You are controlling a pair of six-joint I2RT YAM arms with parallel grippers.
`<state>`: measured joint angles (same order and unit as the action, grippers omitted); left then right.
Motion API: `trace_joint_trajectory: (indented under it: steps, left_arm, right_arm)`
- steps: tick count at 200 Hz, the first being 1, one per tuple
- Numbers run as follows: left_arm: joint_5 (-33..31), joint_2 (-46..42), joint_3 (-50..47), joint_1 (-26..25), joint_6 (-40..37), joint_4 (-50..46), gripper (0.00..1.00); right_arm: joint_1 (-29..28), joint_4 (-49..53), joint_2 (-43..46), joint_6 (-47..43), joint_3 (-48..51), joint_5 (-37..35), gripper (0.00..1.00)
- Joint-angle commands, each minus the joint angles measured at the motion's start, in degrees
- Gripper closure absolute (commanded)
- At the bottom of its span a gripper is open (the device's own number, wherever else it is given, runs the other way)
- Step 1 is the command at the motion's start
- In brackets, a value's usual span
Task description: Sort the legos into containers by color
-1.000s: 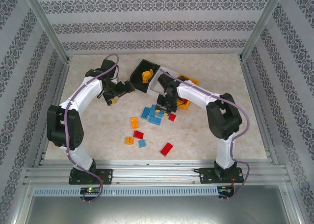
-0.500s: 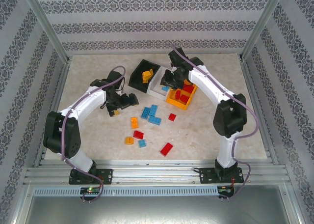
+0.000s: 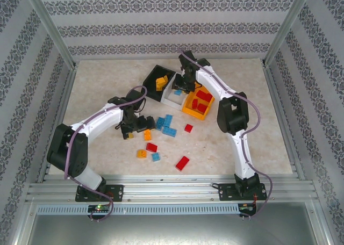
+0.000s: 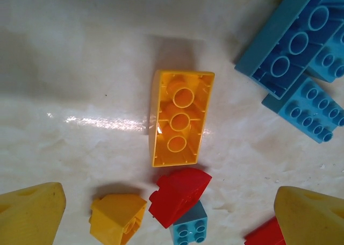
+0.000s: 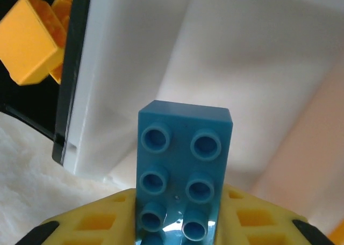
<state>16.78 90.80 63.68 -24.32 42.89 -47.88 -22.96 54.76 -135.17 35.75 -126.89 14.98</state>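
My right gripper (image 3: 180,85) hangs over the white bin (image 3: 171,100), shut on a blue lego (image 5: 183,170) that stands between its yellow fingers (image 5: 97,223). No lego lies in that bin. The black bin (image 3: 151,78) holds orange-yellow legos (image 3: 161,83). Red legos (image 3: 203,98) lie in the orange bin (image 3: 187,112). My left gripper (image 3: 142,125) is open above the loose pile. Below it lie an upturned orange lego (image 4: 177,119), a red curved one (image 4: 180,194), a small orange one (image 4: 115,218) and blue ones (image 4: 290,41).
More loose legos lie on the beige table: a blue cluster (image 3: 166,124), a red piece (image 3: 188,128) and another red one (image 3: 183,163) nearer the front. Patterned walls and a metal frame close in the table on three sides.
My right arm lifted a blue lego from the pile and swung back over the white bin. My left arm moved from the black bin forward to the loose pile.
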Motion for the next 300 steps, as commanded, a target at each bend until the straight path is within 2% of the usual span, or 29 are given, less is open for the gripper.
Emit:
trace_joint_trajectory:
  steps: [1, 21, 67, 91, 137, 163, 175, 214, 266, 300]
  left_arm:
    - [-2.0, 1.5, 1.41, -0.26, -0.21, 0.2, 0.01]
    - [-1.99, 3.89, 2.76, -0.31, -0.62, 0.41, 0.05]
    - [-1.79, 9.03, 6.24, -0.93, -0.99, 0.77, 0.1]
    - [-2.71, 11.81, 6.96, -1.17, -1.58, 0.94, 0.16]
    - [-3.72, 17.6, 8.92, -2.17, -3.12, 0.97, 0.25]
    - [-4.64, 20.2, 11.24, -3.05, -4.32, -0.24, 0.26]
    - [-5.13, 20.98, 11.85, -3.27, -4.72, -0.6, 0.31]
    - [-5.03, 21.78, 11.42, -3.36, -5.13, -0.45, 0.4]
    - [-4.82, 21.27, 9.82, -3.37, -4.79, 0.26, 0.58]
    - [-4.85, 19.98, 8.62, -3.37, -4.31, 0.72, 0.66]
  right_arm:
    - [0.71, 3.33, -1.64, -1.81, -3.9, -0.24, 0.56]
    - [1.11, 3.77, -1.29, -2.08, -4.2, -0.01, 0.49]
    - [3.21, 5.31, 4.43, -2.65, -2.21, 0.64, 0.44]
    - [4.2, 3.41, 11.62, -3.36, 5.39, 0.57, 0.43]
    - [6.66, -3.74, 25.93, -1.09, 26.59, 3.99, 0.43]
    - [7.25, -4.98, 30.78, -0.67, 33.57, 4.86, 0.43]
    - [7.37, -5.65, 32.17, -0.46, 35.88, 5.01, 0.43]
    - [7.39, -6.46, 33.56, 0.55, 38.36, 5.8, 0.43]
    - [7.28, -6.21, 34.01, 0.7, 38.73, 5.5, 0.43]
    - [6.79, -6.2, 34.07, 0.9, 38.56, 5.76, 0.43]
